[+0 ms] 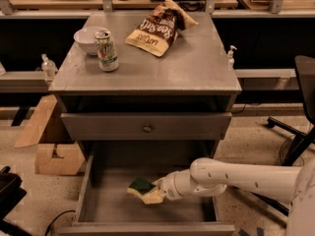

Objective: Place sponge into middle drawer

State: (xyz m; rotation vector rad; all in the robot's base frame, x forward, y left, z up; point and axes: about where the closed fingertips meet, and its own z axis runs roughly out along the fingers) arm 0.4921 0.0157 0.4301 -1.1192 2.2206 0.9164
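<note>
Lower centre of frame: white arm [246,173] reaches into open middle drawer [86,183]. Claw [153,194] clenched on sponge [141,185], low over drawer floor. Sponge inside, not yet released. Left: let go, withdraw.

Speckled pale floor [256,132], grey cabinet [172,68], cardboard boxes [54,156] left, black office chair [305,92] right, wooden workbench [138,4] behind

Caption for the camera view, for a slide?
Gripper holds the sponge low inside the open middle drawer; can, bowl and snack bag sit on the cabinet top.
</note>
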